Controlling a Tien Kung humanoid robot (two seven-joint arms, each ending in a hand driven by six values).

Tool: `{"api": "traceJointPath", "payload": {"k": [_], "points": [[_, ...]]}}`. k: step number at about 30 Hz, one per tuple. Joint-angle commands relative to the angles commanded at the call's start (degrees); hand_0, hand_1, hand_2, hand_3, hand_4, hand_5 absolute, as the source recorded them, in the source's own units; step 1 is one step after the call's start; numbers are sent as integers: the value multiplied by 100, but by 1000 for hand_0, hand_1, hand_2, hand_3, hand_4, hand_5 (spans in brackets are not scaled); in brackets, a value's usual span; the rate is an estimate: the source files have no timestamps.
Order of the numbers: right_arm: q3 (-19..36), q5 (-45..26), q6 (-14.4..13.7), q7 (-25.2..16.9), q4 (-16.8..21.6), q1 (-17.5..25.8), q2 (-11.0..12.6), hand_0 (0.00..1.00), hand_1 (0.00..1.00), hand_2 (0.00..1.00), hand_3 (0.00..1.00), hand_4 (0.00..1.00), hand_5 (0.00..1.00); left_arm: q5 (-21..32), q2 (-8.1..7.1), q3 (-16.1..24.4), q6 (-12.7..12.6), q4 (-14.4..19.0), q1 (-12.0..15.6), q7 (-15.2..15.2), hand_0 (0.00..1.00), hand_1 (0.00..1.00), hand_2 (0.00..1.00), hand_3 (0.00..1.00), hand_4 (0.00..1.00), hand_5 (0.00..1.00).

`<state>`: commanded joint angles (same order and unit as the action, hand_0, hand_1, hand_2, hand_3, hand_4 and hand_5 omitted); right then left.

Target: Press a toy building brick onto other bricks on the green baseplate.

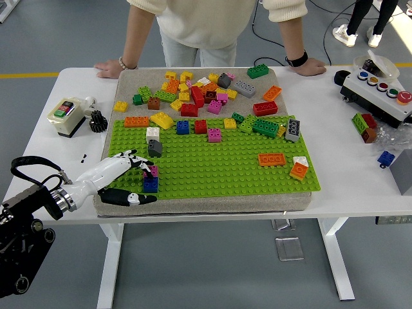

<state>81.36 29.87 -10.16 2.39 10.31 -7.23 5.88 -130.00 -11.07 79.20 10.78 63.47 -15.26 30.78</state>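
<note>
Green baseplate (225, 168): it is lying on a grey pad on the white bench (360, 180), and I am working at its near-left corner.
My left hand (119, 175): I am reaching in from the left, low over that corner, fingers (138, 158) loosely spread beside the bricks, thumb lying along the plate's near edge, gripping nothing that I can see.
Bricks (150, 179): a pink brick is sitting right behind a blue brick on the studs, just at my fingertips; I am judging the press done or nearly so.
Seating: I cannot tell whether the pink brick is fully down.
Left to do: probably only checking the joint and clearing my hand away.
Loose bricks (199, 93): many colours are lying heaped on the pad at the far side, with more dotted over the plate.
Person (215, 22): someone is standing at the far side, both hands resting on the bench, head cut off by the top edge.
My right hand: it is not showing anywhere.
</note>
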Motion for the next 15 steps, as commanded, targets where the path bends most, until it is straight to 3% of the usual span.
{"api": "traceJointPath", "payload": {"k": [15], "points": [[-3, -9, -13, 7, 0, -2, 2, 734, 658, 706, 590, 916, 498, 0, 32, -15, -53, -129, 29, 5, 998, 876, 850, 603, 998, 755]]}}
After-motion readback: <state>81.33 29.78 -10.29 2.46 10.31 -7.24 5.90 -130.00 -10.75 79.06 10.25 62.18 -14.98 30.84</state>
